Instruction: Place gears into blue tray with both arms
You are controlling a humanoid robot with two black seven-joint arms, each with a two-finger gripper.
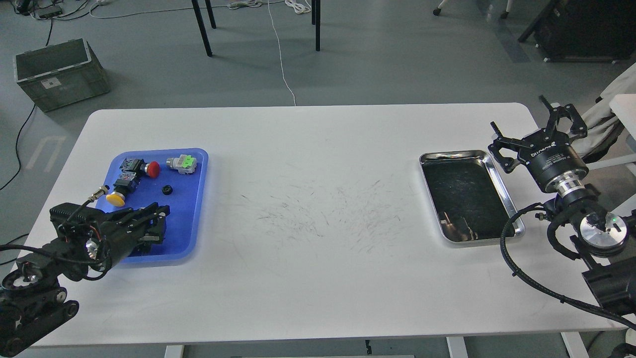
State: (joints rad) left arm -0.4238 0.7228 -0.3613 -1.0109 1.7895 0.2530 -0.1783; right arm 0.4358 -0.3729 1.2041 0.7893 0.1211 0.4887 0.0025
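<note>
On the white surface (318, 278) the blue tray (196, 219) sits at my left. In it lie one small black gear (167, 189), a red-capped push-button (140, 167), a yellow-capped push-button (119, 193) and a green-topped switch (182, 163). The gear lies loose near the tray's middle, apart from the switches. My left gripper (158, 219) hangs low over the tray's near part, dark and seen from the side; I cannot tell how its jaws stand. My right gripper (539, 127) is raised beyond the silver metal tray (497, 174) at the right edge, its jaws spread wide and gripping nothing.
</note>
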